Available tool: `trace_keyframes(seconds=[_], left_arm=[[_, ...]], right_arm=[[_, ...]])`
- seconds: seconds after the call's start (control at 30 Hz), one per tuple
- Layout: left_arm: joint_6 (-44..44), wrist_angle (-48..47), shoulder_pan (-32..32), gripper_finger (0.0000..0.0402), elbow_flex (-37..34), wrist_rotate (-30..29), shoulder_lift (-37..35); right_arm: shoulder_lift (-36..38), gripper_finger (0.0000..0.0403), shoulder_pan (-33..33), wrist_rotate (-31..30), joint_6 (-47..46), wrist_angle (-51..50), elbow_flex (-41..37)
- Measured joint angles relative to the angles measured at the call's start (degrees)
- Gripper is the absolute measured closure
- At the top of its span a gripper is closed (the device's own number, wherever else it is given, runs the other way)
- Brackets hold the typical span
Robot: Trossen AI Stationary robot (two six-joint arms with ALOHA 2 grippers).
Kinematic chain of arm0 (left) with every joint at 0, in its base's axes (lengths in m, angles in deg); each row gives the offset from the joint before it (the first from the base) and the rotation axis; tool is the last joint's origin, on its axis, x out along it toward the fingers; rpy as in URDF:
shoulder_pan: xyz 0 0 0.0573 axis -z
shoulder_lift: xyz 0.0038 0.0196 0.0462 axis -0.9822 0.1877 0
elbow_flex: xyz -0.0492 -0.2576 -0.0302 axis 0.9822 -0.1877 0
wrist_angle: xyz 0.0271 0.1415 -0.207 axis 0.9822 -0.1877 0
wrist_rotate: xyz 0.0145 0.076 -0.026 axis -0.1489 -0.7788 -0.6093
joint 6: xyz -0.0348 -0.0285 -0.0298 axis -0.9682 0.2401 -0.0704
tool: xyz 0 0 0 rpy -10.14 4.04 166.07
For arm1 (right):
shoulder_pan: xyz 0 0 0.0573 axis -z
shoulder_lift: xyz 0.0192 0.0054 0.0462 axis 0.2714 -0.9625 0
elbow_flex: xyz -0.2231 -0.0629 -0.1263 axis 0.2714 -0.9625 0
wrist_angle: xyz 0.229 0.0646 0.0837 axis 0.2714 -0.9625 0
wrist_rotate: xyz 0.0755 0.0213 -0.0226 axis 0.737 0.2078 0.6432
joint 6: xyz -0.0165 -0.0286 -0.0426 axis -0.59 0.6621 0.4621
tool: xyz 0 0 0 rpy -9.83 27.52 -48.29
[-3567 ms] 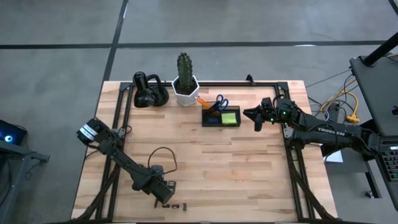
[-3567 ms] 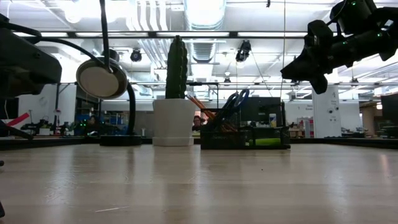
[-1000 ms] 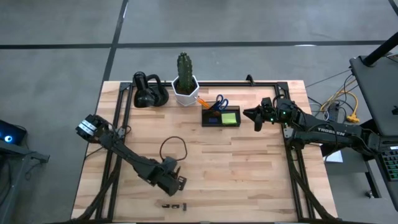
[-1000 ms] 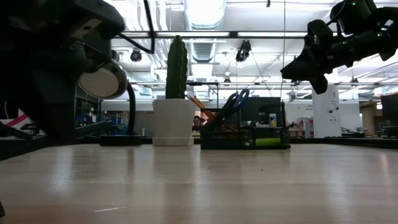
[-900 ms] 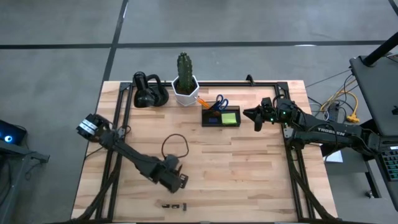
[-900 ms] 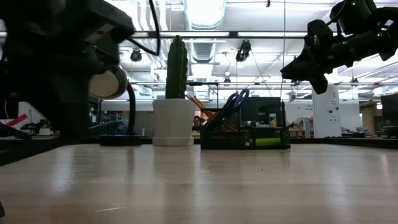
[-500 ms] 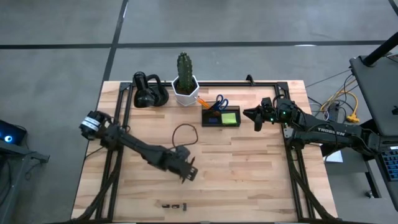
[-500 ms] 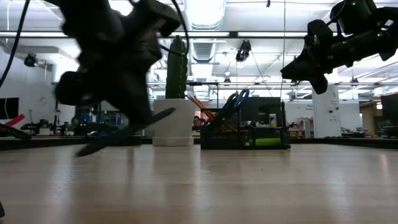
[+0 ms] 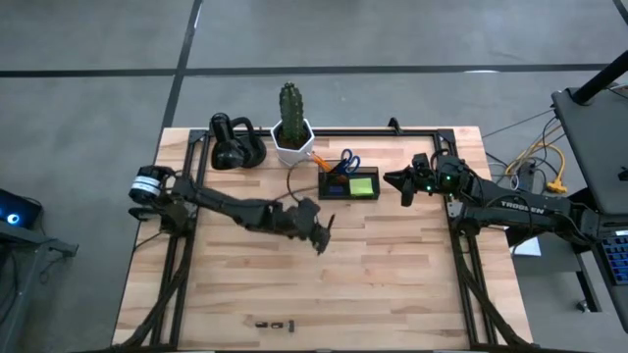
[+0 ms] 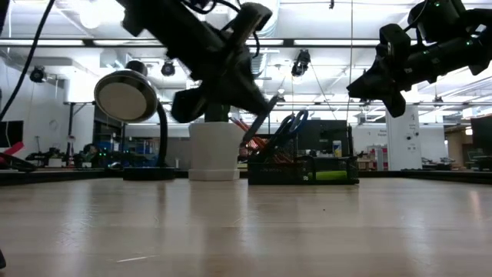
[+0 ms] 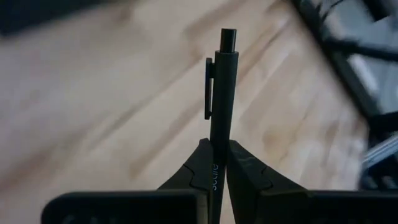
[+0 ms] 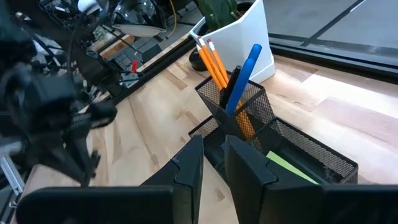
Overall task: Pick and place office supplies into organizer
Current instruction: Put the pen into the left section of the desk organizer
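Observation:
My left gripper [image 9: 318, 233] hangs over the table's middle, just near-left of the organizer [image 9: 349, 186], shut on a black pen [image 11: 216, 106]. The organizer is a dark mesh box [image 12: 292, 155] at the table's far side. It holds blue-handled scissors [image 9: 348, 162], orange pencils [image 12: 211, 59], a lime-green sticky pad [image 9: 362, 185] and a small blue block [image 9: 337, 189]. Tiny black clips [image 9: 273, 324] lie on the wood by the near edge. My right gripper [image 9: 403, 185] waits in the air to the right of the organizer, a narrow gap between its fingers and nothing in it. My left gripper pinches the pen's barrel [image 11: 215, 163] between its two fingers. The fingers lie across the pen, and its clip and push-button end [image 11: 227, 37] sticks up from the fingertips. The fingers slant downward from the table's left. The pen [image 10: 258, 123] hangs tilted, clear of the table.
A white hexagonal pot with a cactus [image 9: 291, 137] and a black rounded gadget [image 9: 235, 147] stand at the far edge, left of the organizer. A black frame rail [image 9: 392, 131] runs around the table. Bare wood [image 9: 392, 284] lies on the near right.
My left gripper has swung from the near left of the table toward the far right, up to the organizer, rising a little and rolling its wrist. The pen has gone with it, clear of the table. The clips have stayed by the near edge.

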Motion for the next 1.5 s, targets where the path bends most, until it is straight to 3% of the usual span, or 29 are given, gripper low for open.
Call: trace_keyframes(seconds=[0.6,1.03,1.2,1.5], left_arm=[[26.98,12.08,-15.80,0.0393,2.83,3.06,-7.49],[49.37,13.57,-19.83,0.0393,6.59,-10.51,-6.62],[53.20,18.92,-20.27,0.0393,6.40,-10.76,-5.80],[55.69,19.71,-21.39,0.0393,6.28,-11.09,-3.07]], right_arm=[[-0.22,0.0346,-0.09,-0.14,-1.31,0.04,0.00],[-0.44,0.0346,-0.13,-0.29,-1.23,5.02,0.02],[-0.44,0.0346,-0.13,-0.41,0.00,7.32,0.02],[-0.48,0.0346,-0.11,-1.86,1.17,7.43,0.02]])
